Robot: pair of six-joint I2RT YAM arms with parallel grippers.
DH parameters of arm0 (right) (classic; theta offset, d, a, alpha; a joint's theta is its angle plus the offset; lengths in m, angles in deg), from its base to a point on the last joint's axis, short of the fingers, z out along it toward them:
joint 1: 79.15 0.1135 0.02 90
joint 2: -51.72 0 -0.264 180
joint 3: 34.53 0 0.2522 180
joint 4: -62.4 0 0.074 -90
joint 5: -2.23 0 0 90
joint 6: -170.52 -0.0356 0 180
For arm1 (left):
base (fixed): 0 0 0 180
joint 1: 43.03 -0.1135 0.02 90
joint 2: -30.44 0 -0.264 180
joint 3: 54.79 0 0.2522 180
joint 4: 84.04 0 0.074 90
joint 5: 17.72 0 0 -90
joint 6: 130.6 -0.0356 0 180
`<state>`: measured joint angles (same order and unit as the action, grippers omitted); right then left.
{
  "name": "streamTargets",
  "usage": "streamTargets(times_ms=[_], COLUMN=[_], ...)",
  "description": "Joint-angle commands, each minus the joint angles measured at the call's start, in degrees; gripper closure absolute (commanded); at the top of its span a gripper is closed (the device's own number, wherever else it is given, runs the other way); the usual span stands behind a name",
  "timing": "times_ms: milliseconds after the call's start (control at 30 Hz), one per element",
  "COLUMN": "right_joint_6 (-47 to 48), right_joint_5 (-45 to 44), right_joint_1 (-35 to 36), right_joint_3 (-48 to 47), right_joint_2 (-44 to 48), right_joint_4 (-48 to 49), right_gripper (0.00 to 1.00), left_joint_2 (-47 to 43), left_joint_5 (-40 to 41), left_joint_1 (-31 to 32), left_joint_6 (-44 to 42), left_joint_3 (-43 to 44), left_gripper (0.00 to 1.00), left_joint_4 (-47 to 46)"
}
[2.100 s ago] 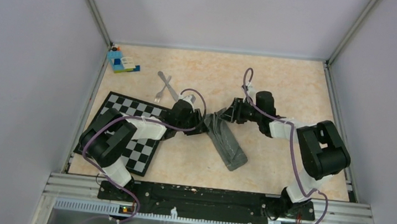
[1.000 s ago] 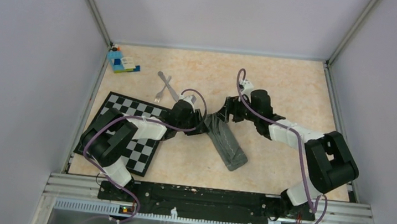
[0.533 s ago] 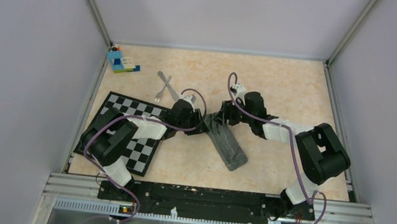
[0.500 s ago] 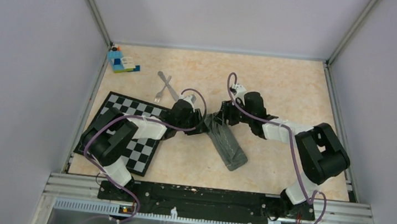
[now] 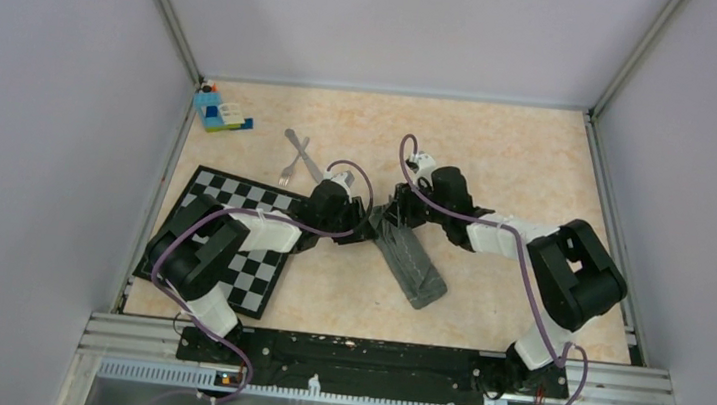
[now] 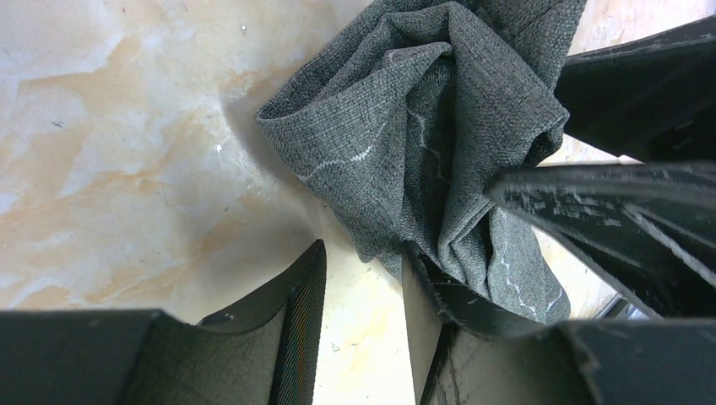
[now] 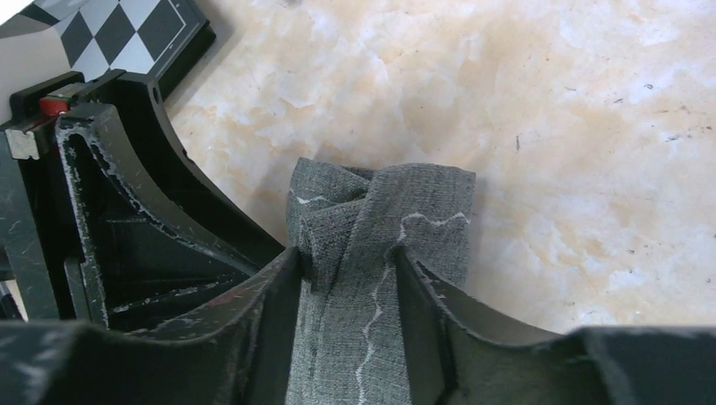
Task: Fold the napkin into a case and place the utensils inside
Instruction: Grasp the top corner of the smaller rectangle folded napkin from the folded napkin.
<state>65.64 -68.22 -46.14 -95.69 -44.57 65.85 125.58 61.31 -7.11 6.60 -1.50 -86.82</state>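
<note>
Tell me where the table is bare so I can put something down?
The far right part of the table, beyond the right arm, is bare. So is the near patch between the napkin and the checkered mat. It is crowded in the middle, where both arms meet at the napkin, and far left by the brick block and utensils.

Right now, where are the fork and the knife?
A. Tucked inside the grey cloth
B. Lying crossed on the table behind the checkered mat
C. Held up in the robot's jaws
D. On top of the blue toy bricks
B: the fork and knife lie crossed on the bare table, just past the far edge of the checkered mat and well apart from the grey napkin.
</note>
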Motion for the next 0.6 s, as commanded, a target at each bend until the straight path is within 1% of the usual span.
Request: streamTargets(times_ms=[0, 200, 267, 400, 433, 500, 567], right_joint_6=[1.2, 1.1, 1.1, 0.3, 0.1, -0.7, -1.4], right_joint_5=[-1.4, -1.4, -1.4, -0.7, -0.7, -0.9, -1.2], right_joint_1=[0.4, 0.5, 0.6, 0.6, 0.6, 0.6, 0.6], right_joint_3=[-2.8, -2.9, -2.8, -2.6, -2.4, -2.1, -1.9], right_joint_2=[-1.0, -1.1, -0.9, 0.0, 0.6, 1.5, 2.0], right_joint_4=[1.5, 1.5, 1.5, 1.3, 1.1, 0.6, 0.2], right_gripper=[0.58, 0.65, 0.71, 0.92, 0.99, 1.0, 1.0], left_joint_2=[0.3, -0.2, -0.4, -2.9, -3.8, -5.4, -5.8], left_joint_5=[0.3, 0.6, 0.8, 1.7, 2.2, 2.5, 4.2], left_joint_1=[-0.3, -0.3, -0.4, -0.3, -0.3, -0.4, -0.2], left_joint_6=[-0.7, -0.7, -0.8, -1.8, -2.4, -4.5, -6.8], left_joint_3=[-0.3, -0.7, -0.7, -1.0, -0.9, 0.2, 3.8], left_gripper=[0.56, 0.56, 0.56, 0.47, 0.44, 0.39, 0.37], left_joint_4=[-0.6, -0.6, -0.4, 1.3, 2.1, 4.3, 8.7])
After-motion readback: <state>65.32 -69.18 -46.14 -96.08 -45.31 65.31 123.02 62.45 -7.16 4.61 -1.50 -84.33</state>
